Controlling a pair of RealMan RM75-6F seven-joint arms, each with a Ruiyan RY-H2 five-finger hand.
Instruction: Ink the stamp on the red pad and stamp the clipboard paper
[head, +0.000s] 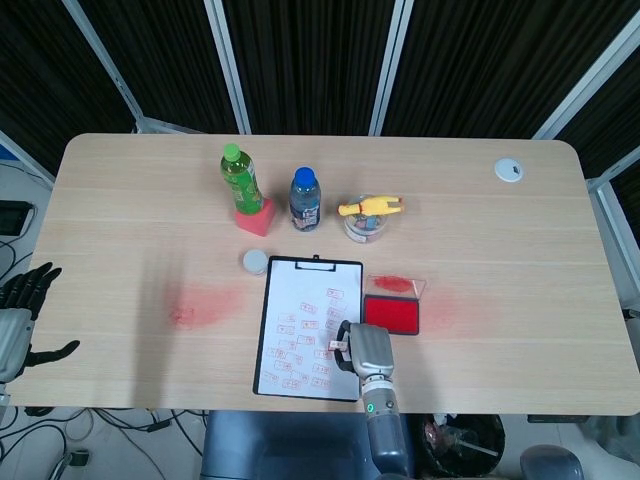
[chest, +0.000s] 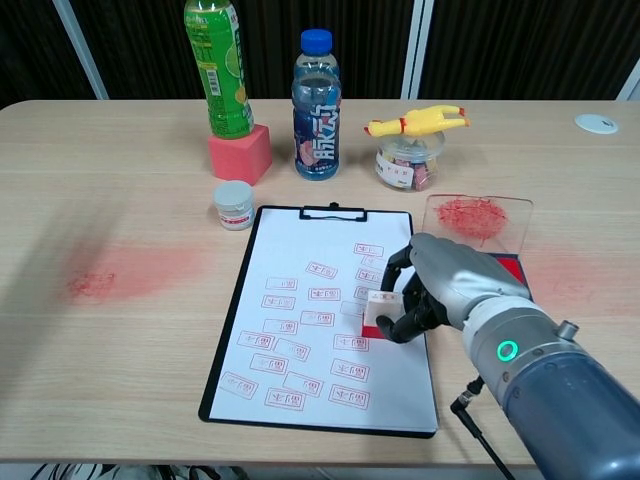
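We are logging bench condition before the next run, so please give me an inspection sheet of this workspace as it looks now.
Surface: wooden table, red ink smears left and right of the clipboard.
Job's things: clipboard with paper carrying many red stamp marks; stamp over the paper's right side; red ink pad open beside it, its lid ink-stained.
Clutter: green bottle on a pink block, blue bottle, small white jar, jar topped by a yellow rubber chicken, white disc.
Hands: right hand holds the stamp; left hand over the table's left edge, holding nothing.
Cables: black cable near the right arm; more on the floor.
Surroundings: dark curtains.
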